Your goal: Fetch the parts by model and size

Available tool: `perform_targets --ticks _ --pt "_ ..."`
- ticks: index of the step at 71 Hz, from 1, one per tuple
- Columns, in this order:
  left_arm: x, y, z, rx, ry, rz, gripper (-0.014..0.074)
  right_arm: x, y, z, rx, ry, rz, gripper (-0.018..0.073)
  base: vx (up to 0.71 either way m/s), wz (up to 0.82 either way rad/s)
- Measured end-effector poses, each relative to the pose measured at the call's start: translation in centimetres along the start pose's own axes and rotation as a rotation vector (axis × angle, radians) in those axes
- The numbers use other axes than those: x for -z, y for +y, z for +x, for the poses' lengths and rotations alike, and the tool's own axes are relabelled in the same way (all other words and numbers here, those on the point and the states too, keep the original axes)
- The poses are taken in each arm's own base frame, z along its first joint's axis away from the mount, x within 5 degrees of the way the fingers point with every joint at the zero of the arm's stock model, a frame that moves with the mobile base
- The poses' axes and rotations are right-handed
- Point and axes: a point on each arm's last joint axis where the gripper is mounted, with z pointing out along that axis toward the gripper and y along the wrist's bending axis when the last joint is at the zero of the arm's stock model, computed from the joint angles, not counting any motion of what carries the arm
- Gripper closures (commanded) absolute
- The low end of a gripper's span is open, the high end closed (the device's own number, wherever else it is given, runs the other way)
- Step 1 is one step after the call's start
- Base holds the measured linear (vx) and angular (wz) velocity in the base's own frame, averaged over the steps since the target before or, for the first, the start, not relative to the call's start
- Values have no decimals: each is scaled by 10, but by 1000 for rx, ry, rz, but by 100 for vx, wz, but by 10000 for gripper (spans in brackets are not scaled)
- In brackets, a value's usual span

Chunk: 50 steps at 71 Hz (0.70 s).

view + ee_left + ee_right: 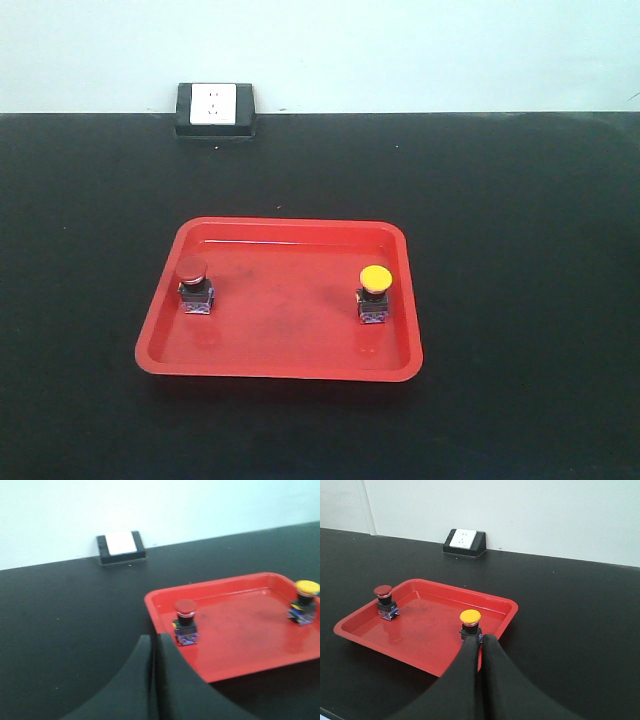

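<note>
Two parts stand upright in a red tray (280, 360): a red-capped push-button switch (194, 285) at its left side and a yellow-capped switch (374, 293) at its right side. Neither gripper shows in the front view. In the left wrist view my left gripper (154, 639) is shut with nothing in it, hovering over the black table just left of the tray's (260, 665) near corner, short of the red-capped switch (185, 628). My right gripper (481, 640) is shut and empty, its tips right in front of the yellow-capped switch (470, 625); the red-capped switch (385, 602) stands far left.
The black table (520, 220) runs all round the tray. A black-and-white wall socket box (214, 108) sits at the table's back edge against the pale wall.
</note>
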Motion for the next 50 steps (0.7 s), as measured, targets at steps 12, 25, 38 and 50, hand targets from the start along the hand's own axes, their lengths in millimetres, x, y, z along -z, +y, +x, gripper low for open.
perform_targets --ticks 12,25,38,50 --pt "-7 6 24 22 -33 -109 604 0 0 0 0 0 0 569 0 0" --pt "-6 10 44 20 -112 -191 604 0 0 0 0 0 0 569 0 0" --pt "-7 12 46 54 -141 -221 604 0 0 0 0 1 0 569 0 0" --pt "-7 12 45 58 -147 -221 604 0 0 0 0 1 0 569 0 0"
